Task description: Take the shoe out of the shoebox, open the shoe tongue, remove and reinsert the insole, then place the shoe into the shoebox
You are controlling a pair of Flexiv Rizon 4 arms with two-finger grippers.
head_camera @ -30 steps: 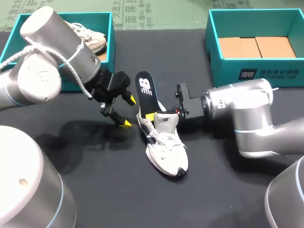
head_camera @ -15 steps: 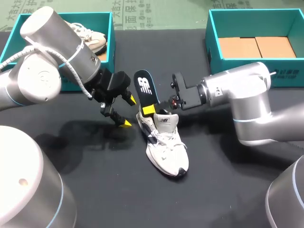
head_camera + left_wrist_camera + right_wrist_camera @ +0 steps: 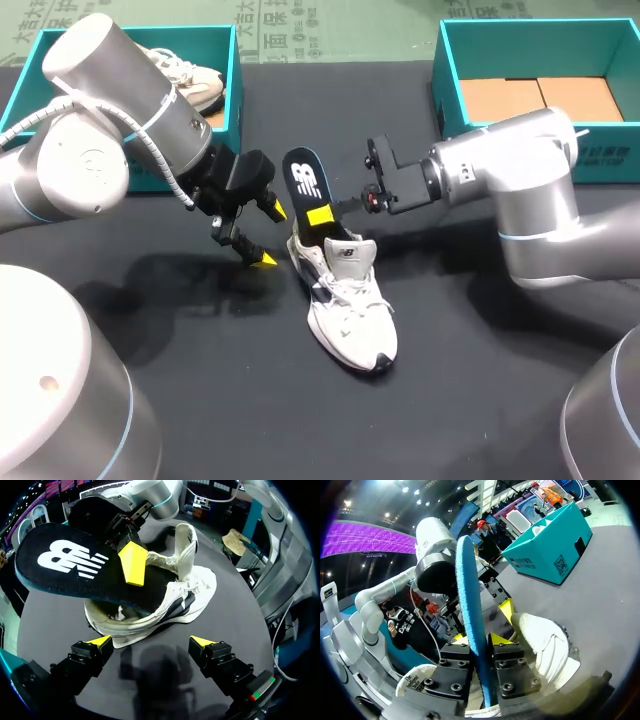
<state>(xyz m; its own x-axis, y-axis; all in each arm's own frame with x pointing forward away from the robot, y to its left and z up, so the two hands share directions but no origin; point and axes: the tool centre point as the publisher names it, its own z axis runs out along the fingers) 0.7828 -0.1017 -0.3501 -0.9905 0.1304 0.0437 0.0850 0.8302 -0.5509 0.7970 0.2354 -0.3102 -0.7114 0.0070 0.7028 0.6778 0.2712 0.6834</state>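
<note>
My right gripper (image 3: 322, 214) has risen and drawn back from the shoe (image 3: 348, 305), its fingers sliding up along the insole (image 3: 306, 185), which has stayed in the shoe's opening; my left gripper (image 3: 268, 235) has kept its place beside the shoe's heel. The head view shows the white shoe lying on the black table (image 3: 200, 400); the insole slants above its heel. Only the right wrist view shows the insole edge-on, its blue underside pinched between both my right fingers. Only the left wrist view shows the insole's lower end over the shoe's collar; my left fingers stand spread wide, holding nothing, with the shoe just ahead.
</note>
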